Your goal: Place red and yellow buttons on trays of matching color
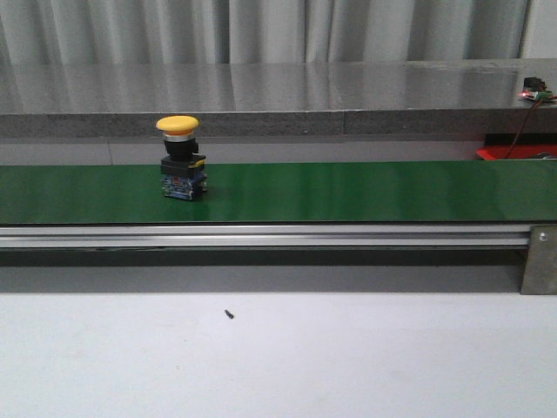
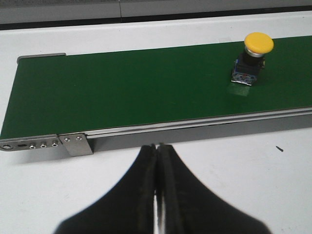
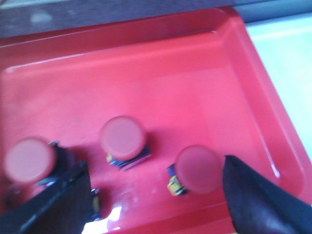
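So the yellow button (image 1: pixel 180 159) stands upright, cap up, at 9 o'clock on the green belt (image 1: pixel 348 192); left gripper (image 2: pixel 157 151) closed empty, right gripper (image 3: pixel 156 195) spread wide above the red tray (image 3: pixel 195 87).

Green belt (image 1: pixel 348 192), grey shelf (image 1: pixel 261 87), perhaps a screw (image 1: pixel 229 314).

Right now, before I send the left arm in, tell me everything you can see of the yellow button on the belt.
The yellow button stands upright on the green belt, toward the robot's left side. It has a glossy yellow mushroom cap, a silvery collar beneath it, and a black blocky body with yellow and blue parts at the base; it looks like plastic. Only the belt touches it. The left gripper is shut and short of the belt's near rail, well apart from the button.
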You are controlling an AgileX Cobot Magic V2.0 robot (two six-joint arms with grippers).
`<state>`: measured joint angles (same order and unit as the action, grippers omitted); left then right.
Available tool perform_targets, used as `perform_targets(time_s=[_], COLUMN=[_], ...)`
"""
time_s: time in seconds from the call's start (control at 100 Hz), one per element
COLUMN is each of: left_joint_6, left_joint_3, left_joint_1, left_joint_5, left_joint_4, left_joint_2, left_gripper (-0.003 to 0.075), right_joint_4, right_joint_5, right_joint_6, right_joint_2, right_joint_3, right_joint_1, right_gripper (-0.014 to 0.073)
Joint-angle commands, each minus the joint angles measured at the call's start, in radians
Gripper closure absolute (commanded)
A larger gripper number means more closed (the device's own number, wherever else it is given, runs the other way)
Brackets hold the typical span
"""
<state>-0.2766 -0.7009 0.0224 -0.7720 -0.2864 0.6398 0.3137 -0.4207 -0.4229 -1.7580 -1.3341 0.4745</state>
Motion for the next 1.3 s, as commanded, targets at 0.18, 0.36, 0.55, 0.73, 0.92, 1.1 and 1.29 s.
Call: perform_targets(time_s=[0.18,0.36,0.55,0.73,0.92,1.1,1.29], left_joint_6=[0.007,0.007,0.007,0.007,0.007,0.007,0.007], left_joint_3=[-0.028,-0.028,-0.028,-0.028,-0.028,-0.028,-0.028], left_joint_1=[-0.007,-0.007,-0.007,-0.007,-0.007,-0.007,-0.007], left_joint_5=[0.066,0.066,0.066,0.066,0.066,0.066,0.066], left_joint_4=[-0.024,-0.024,-0.024,-0.024,-0.024,-0.024,-0.024], left_joint_2=[-0.003,-0.003,-0.003,-0.003,-0.003,-0.003,-0.003], left_gripper=[0.0740,0.0740,0.0740,0.0740,0.0740,0.0740,0.0740], right_joint_4=[-0.001,-0.001,-0.001,0.005,0.007,0.007,0.008], right_joint_5=[0.158,0.093,-0.017,-0.074,-0.104,-0.120,-0.186], right_joint_6=[-0.048,-0.049,-0.084,-0.092,-0.095,-0.152,-0.151], right_joint_2=[0.227,0.302,0.339,0.337,0.336,0.321,0.250], right_joint_3=[0.177,0.213,0.209,0.209,0.209,0.194,0.091], right_joint_1=[-0.141,-0.271,-0.437,-0.555,-0.653,-0.765,-0.858], right_gripper=[0.0174,0.0200,0.0196,0.0036,-0.0020,-0.0020,-0.0020])
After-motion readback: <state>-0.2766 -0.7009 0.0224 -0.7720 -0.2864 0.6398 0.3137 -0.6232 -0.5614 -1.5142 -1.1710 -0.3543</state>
